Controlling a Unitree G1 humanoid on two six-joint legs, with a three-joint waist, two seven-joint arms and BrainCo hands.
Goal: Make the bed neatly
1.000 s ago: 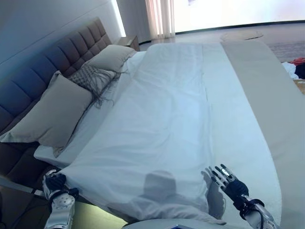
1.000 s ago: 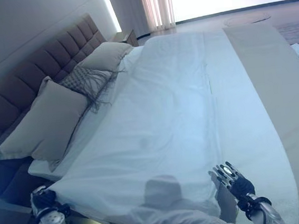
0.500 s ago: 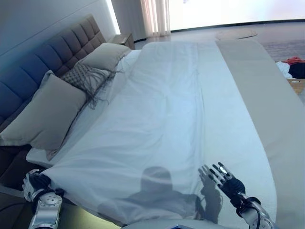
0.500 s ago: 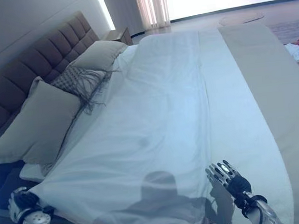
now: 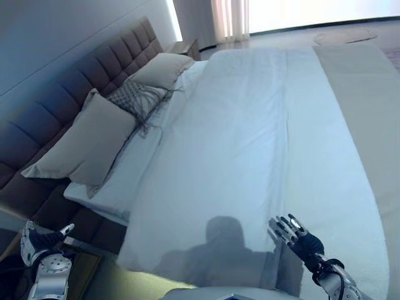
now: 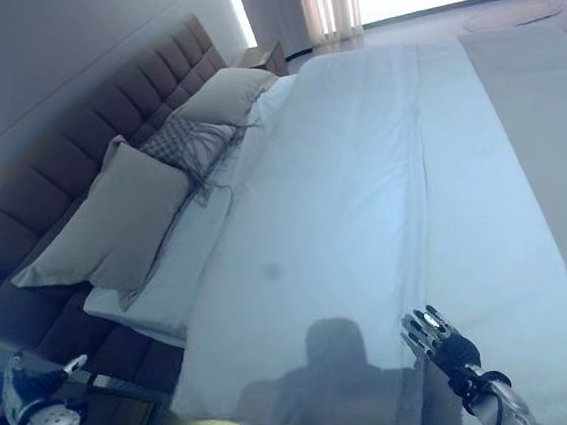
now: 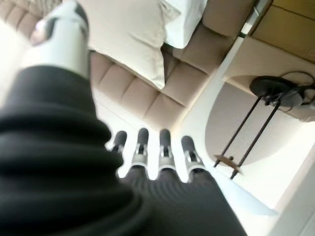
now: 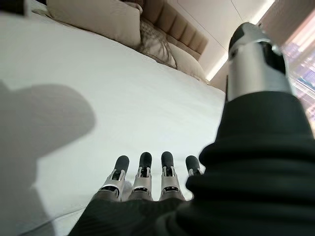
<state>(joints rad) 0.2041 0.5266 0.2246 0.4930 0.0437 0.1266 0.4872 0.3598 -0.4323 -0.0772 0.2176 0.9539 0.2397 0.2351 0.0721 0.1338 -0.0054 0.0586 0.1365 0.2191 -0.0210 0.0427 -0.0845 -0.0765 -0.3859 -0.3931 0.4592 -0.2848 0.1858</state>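
A white duvet (image 5: 250, 137) lies flat over the bed and hangs over its near edge. A large beige pillow (image 5: 84, 140), a fringed patterned cushion (image 5: 137, 100) and a further beige pillow (image 5: 164, 69) lean on the tufted headboard (image 5: 75, 87). My left hand (image 5: 40, 240) is open and empty, off the bed's near corner and apart from the duvet; its straight fingers (image 7: 162, 147) show in the left wrist view. My right hand (image 5: 300, 237) is open with fingers spread, just over the duvet by the near edge; the right wrist view shows its fingers (image 8: 142, 172) straight above the cloth.
A beige runner (image 5: 369, 94) covers the foot end of the bed on the right. The white sheet (image 5: 119, 187) shows between pillows and duvet. A nightstand (image 5: 187, 47) stands beyond the far pillow. A thin-legged black stand (image 7: 283, 93) shows in the left wrist view.
The camera has shifted. The duvet's near edge was bunched and now lies flat. My left hand was at the duvet's corner and is now apart from it, fingers straight. My right hand stays open.
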